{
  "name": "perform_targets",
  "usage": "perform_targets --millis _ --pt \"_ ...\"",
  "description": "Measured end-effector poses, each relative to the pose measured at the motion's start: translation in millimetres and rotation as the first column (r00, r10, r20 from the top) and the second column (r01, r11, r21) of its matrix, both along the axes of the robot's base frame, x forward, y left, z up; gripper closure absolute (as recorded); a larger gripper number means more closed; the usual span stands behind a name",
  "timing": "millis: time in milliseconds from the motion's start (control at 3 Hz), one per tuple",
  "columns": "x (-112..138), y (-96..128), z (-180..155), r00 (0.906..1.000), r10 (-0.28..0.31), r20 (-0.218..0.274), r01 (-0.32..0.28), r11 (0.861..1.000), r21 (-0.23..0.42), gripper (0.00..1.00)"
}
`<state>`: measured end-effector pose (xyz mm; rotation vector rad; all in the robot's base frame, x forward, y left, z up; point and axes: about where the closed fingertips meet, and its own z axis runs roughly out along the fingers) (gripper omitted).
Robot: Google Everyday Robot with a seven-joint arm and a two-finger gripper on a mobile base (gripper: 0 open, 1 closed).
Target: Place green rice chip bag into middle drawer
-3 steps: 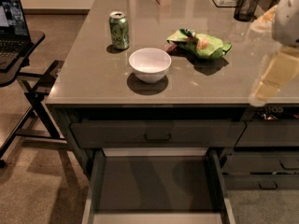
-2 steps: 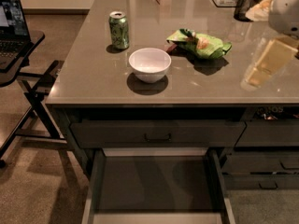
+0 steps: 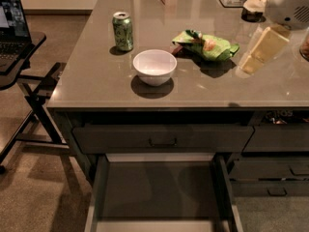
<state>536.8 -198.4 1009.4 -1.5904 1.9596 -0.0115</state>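
The green rice chip bag (image 3: 208, 45) lies crumpled on the grey countertop (image 3: 96, 81), right of centre and behind a white bowl. My gripper (image 3: 248, 65) hangs over the counter just to the right of the bag, its pale fingers pointing down and left toward it, and it holds nothing. The middle drawer (image 3: 159, 192) is pulled open below the counter's front edge, and its flat grey interior is bare.
A white bowl (image 3: 154, 66) and a green soda can (image 3: 122, 30) stand left of the bag. The top drawer (image 3: 161, 140) with a bar handle is closed. More drawers (image 3: 273, 178) are at the right. A laptop on a stand (image 3: 14, 28) is at far left.
My gripper has moved left and farther back over the counter, closer to the chip bag. The bag, bowl, can and drawer have not moved.
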Motion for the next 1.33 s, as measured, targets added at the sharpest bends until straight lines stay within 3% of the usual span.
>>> perform_targets --millis 333,667,1333 --pt "17.0 -3.0 -0.2 0.9985 -0.032 0.045 0.031 0.999 0.018 0.00" --pt "60.2 -15.2 -5.6 0.9905 -0.107 0.086 0.102 0.993 0.055 0.00" --pt "123.9 -21.1 -34.8 0.9875 -0.144 0.063 0.136 0.984 0.115 0.00"
